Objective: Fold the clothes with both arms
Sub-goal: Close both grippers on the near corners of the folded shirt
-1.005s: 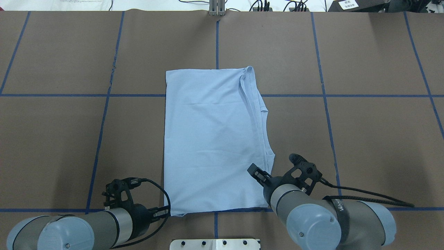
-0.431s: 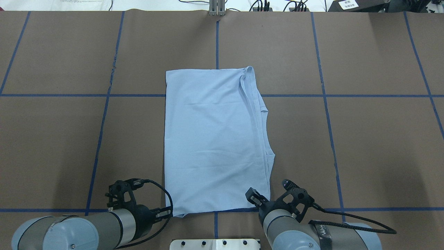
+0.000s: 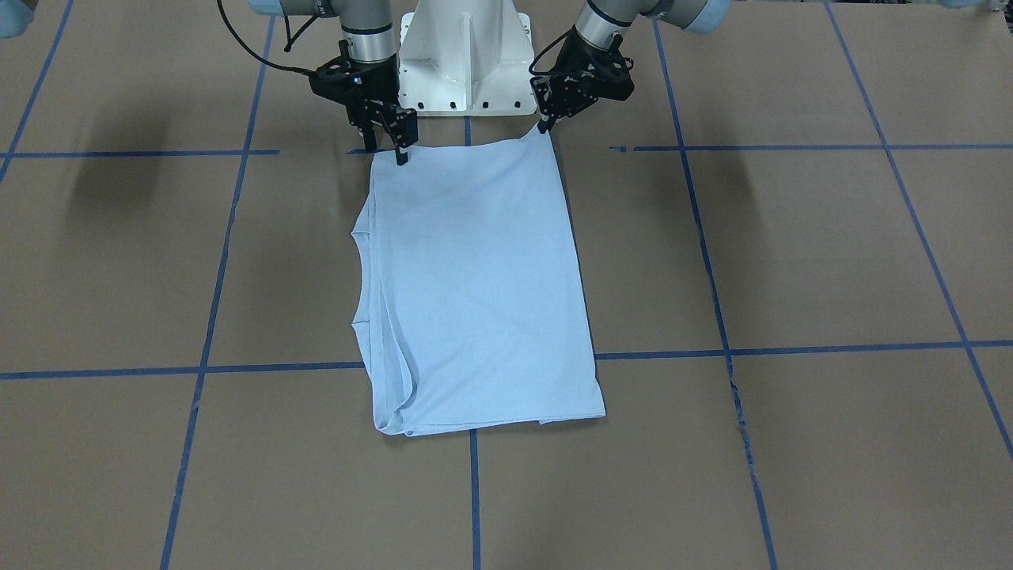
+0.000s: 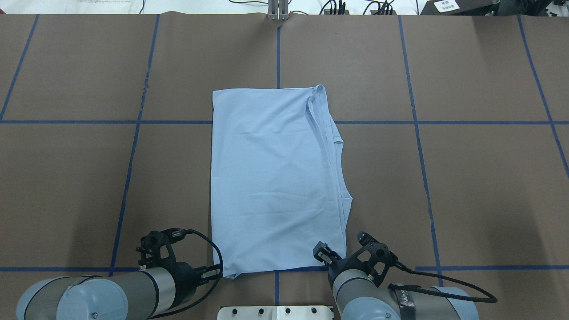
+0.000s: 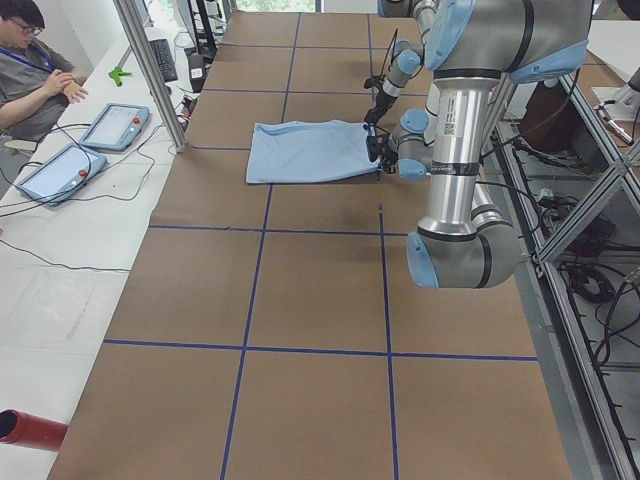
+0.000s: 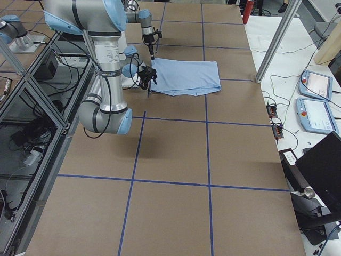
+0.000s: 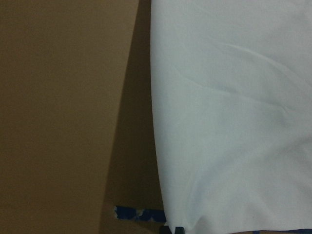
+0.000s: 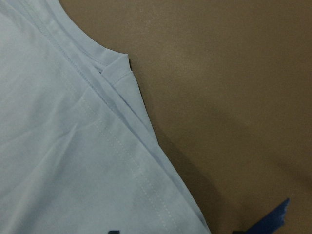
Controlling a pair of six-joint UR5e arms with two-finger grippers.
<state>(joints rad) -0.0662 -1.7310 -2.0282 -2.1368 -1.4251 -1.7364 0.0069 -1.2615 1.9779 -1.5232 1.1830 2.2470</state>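
Left gripper [image 3: 543, 125] is seen pinched shut on the shirt's [image 4: 271, 178] near-left corner, which is drawn up into a small peak at the fingertips. The right gripper [image 3: 386, 149] is held spread at the near-right corner, one finger over the cloth and the other just outside its edge, as the right wrist view suggests; nothing is gripped by it yet. Both are placed close in front of the base [image 3: 463, 55], beside the tape line [image 4: 66, 269] along which the shirt's near edge is laid.

The shirt is spread flat on the table [image 4: 466, 178], near its middle, as a long narrow rectangle running away from the robot. Stacked hems and seams are shown along its right side, so the sleeves and sides are judged to be already folded inward. No print or label is exposed. A few light creases are visible in the near half. The far edge is laid straight and well away from both arms.

The lengthwise folding is taken as done. What is left, by this reading, is for the near-right corner to be grasped and the near edge to be carried over to the far edge, perhaps more than once, before the corners are released.
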